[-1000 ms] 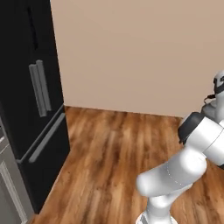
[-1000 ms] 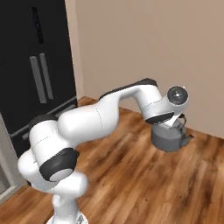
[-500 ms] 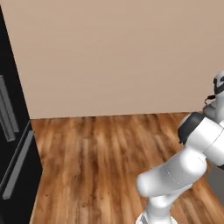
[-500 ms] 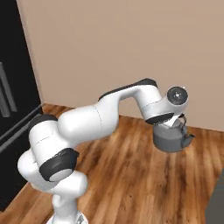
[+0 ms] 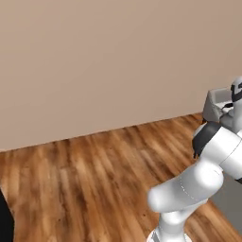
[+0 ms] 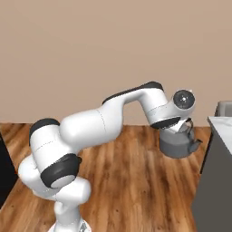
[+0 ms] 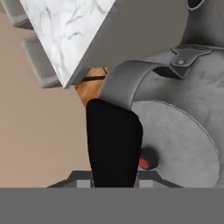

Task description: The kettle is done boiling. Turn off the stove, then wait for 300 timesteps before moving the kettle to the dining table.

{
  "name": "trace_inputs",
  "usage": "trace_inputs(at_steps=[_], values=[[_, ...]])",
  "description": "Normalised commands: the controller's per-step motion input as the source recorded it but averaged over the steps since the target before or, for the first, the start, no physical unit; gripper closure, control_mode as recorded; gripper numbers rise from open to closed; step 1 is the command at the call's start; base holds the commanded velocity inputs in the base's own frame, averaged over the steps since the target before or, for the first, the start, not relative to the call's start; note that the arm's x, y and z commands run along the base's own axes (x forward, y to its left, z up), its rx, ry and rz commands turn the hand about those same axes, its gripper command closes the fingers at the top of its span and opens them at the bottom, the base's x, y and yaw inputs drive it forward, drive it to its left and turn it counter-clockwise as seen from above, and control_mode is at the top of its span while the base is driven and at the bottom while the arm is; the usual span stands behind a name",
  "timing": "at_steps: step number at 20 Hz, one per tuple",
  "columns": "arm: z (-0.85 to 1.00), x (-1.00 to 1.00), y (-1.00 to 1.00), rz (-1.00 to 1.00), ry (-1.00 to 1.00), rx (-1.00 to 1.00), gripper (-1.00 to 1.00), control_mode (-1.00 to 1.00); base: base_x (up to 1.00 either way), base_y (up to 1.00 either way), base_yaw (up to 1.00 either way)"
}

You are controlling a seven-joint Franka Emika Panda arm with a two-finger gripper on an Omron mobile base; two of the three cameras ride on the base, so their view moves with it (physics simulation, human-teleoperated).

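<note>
The small squat grey metal kettle (image 6: 178,144) hangs by its arched handle from the end effector (image 6: 180,128), clamped on it above the wood floor (image 6: 136,181), while the white marble tabletop (image 7: 70,30) has come into sight and the black fridge has slid away.

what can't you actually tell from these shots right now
- Grip on the kettle: in the right base view the wrist covers the hand and the handle top.
- Fingertips: in the hand view the handle's black grip blocks the closure; the grey fingers show on either side of it.
- Dining table: cut off by the frame edges in the hand view, so no landing spot can be judged.
- Kettle's spout: cut off at the hand view's top edge.
</note>
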Motion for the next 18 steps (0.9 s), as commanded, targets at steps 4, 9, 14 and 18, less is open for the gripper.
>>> trace_inputs(at_steps=[4, 9, 14, 18], values=[[0.0, 0.0, 0.0, 0.0, 0.0, 0.0, 1.0, 1.0, 0.61, 0.44, -0.45], [0.0, 0.0, 0.0, 0.0, 0.0, 0.0, 1.0, 1.0, 0.67, 0.57, -0.44], [0.0, 0.0, 0.0, 0.0, 0.0, 0.0, 1.0, 1.0, 0.69, 0.64, -0.45], [0.0, 0.0, 0.0, 0.0, 0.0, 0.0, 1.0, 1.0, 0.68, 0.66, -0.45]])
